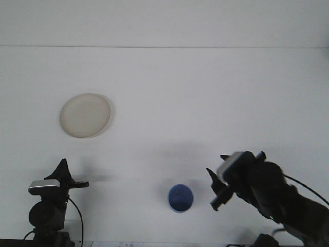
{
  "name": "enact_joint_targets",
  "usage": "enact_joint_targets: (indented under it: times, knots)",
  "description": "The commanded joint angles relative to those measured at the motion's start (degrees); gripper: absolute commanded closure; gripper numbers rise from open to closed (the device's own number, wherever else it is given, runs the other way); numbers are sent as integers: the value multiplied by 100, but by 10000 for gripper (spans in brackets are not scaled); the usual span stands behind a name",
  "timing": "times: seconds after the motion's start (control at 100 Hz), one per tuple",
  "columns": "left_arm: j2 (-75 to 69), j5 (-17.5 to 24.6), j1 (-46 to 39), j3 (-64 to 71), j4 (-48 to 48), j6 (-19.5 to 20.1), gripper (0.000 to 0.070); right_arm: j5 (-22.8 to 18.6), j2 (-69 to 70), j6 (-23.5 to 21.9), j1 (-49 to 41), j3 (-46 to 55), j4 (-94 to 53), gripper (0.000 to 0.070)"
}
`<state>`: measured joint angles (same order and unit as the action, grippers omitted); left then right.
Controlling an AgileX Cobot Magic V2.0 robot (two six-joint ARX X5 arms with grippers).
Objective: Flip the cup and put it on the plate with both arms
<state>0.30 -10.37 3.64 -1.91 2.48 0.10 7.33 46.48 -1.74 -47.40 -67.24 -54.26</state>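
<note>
A blue cup [180, 198] stands upright on the white table near the front edge, its mouth facing up, with nothing touching it. My right gripper [214, 189] hangs just to the right of the cup, open and empty, raised well above it. A round cream plate [85, 115] lies flat at the left, well behind the cup. My left gripper [63, 167] sits at the front left corner, shut and empty, in front of the plate and far left of the cup.
The table's far edge [164, 47] meets a white wall at the back. The right arm's dark body [288, 203] fills the front right corner.
</note>
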Motion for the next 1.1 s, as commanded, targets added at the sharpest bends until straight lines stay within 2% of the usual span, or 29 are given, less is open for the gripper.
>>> enact_joint_targets:
  times: [0.0, 0.13, 0.25, 0.34, 0.39, 0.55, 0.63, 0.67, 0.76, 0.81, 0.85, 0.95, 1.09]
  knots:
    - [-13, -11, 2, 109, 59, -162, 685, 22, -778, -192, -55, 601, 483, 336]
    - [-13, -11, 2, 109, 61, -855, 685, 24, -2323, -151, -55, 1770, 1165, 336]
    - [-13, -11, 2, 109, 66, -1235, 685, 24, -3390, -146, -55, 2396, 1449, 336]
    - [-13, 17, 2, 87, 57, -1926, 685, 24, -3842, -149, -55, 2636, 1427, 336]
    - [-13, 260, 2, -13, 13, -2149, 685, 24, -3982, -149, -55, 2710, 1351, 336]
    - [247, 1167, 15, -1060, -599, -2291, 687, 24, -4052, -168, -52, 2743, 1088, 336]
    - [732, 1541, 17, -1917, -1213, -2238, 683, 26, -4046, -164, -52, 2756, 1082, 336]
    - [1082, 1862, 24, -2387, -1547, -2087, 662, 31, -4046, -144, -52, 2756, 1095, 336]
    - [2041, 2844, 74, -3506, -2404, -1436, 414, 118, -4044, -144, -52, 2756, 1093, 336]
    - [2601, 3250, 160, -4092, -2898, -1255, 341, 179, -4044, -144, -52, 2756, 1088, 336]
    - [3045, 3552, 273, -4531, -3270, -1130, 318, 177, -4044, -144, -52, 2756, 1088, 336]
    - [4035, 4096, 743, -5475, -4089, -833, 317, 179, -4044, -142, -52, 2756, 1088, 337]
    - [5246, 4129, 1832, -6413, -4828, -640, 311, 179, -4044, -144, -52, 2756, 1088, 336]
